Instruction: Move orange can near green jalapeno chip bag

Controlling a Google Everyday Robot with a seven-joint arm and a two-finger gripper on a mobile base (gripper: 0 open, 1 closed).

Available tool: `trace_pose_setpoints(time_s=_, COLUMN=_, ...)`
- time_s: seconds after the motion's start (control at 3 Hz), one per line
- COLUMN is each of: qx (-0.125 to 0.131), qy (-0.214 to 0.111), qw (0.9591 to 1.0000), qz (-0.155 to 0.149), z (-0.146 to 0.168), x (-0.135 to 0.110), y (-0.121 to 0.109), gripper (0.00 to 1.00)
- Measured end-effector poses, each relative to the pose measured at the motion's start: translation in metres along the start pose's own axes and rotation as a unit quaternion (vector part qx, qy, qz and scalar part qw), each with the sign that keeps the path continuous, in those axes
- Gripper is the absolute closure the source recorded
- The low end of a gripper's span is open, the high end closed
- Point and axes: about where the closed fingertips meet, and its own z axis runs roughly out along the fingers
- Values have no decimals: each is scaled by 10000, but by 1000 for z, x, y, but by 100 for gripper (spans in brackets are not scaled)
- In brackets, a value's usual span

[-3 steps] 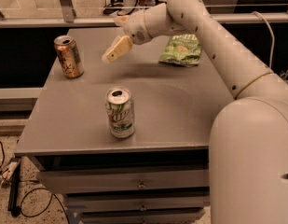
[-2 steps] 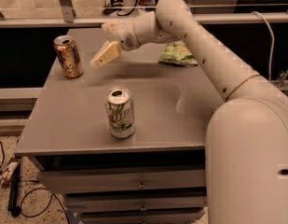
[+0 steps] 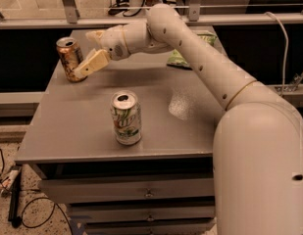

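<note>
The pincer [image 3: 85,53], fingers apart, hovers just beside the orange can [image 3: 68,60]. The green jalapeno chip bag [image 3: 179,58] lies well apart.

The orange can [image 3: 68,58], copper with a silver top, is standing upright just beside the tips of the gripper [image 3: 83,53], which is hovering with its fingers spread. The green jalapeno chip bag [image 3: 179,58] is lying crinkled and flat, well apart from the gripper, partly hidden behind the arm [image 3: 200,62].
</note>
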Motion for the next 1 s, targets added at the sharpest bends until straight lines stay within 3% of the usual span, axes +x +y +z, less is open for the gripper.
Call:
trace_pose_setpoints(time_s=0.33, qx=-134, qy=-115, qw=9998, qz=78, z=18, x=-4, y=17, gripper=0)
trace_pose_setpoints(time_s=0.67, qx=-66, qy=-90, qw=9999, qz=91, z=30, x=-2, y=25, gripper=14)
trace_pose_setpoints(time_s=1.0, qx=213, qy=-42, qw=9997, qz=107, z=31, x=1, y=19, gripper=39)
